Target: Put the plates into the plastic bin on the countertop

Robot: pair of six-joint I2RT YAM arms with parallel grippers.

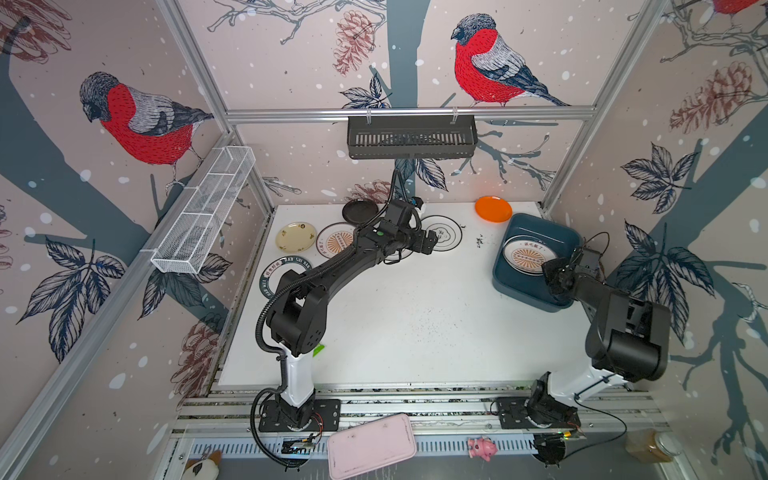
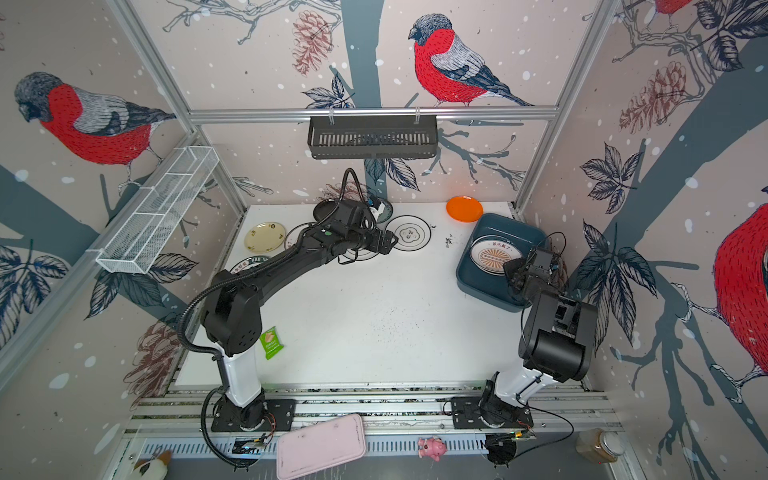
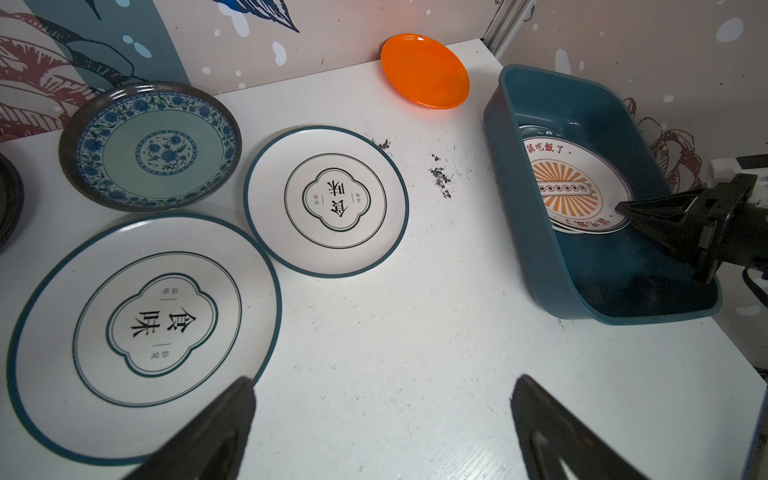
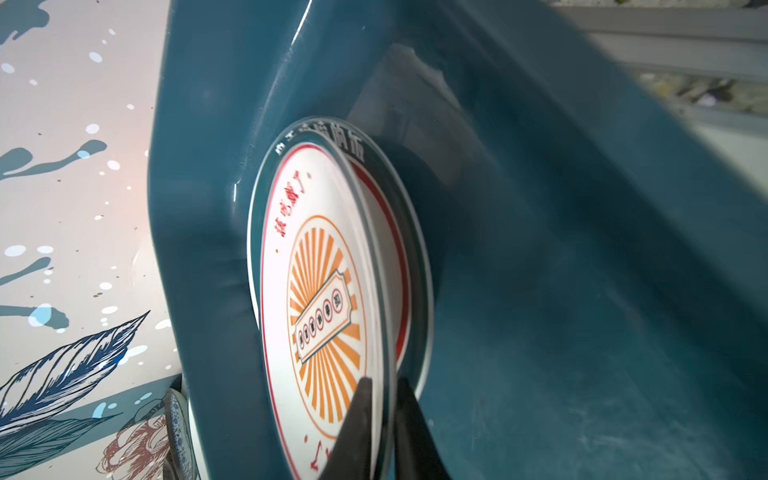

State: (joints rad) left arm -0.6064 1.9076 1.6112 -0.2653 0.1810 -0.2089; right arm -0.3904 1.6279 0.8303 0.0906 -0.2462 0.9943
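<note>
We find the glossy, round-cornered teal plastic bin point(image 1: 540, 227) right of centre in both top views, on the speckled white worktop point(image 1: 415, 324). It holds a shallow round sunburst plate point(image 4: 324, 291). The right arm folds low into the bin, right fingers point(image 4: 362, 415) clamped on that plate's rim. The left arm stretches above centre over white dark-rimmed plates point(image 3: 141, 332), left fingers point(image 3: 232, 419) wide apart.

Left gripper point(image 3: 382, 382) wide over countertop point(image 3: 415, 311); sunburst plate point(image 3: 569, 187) in bin point(image 3: 532, 232), right gripper point(image 3: 620, 206) at its edge.
</note>
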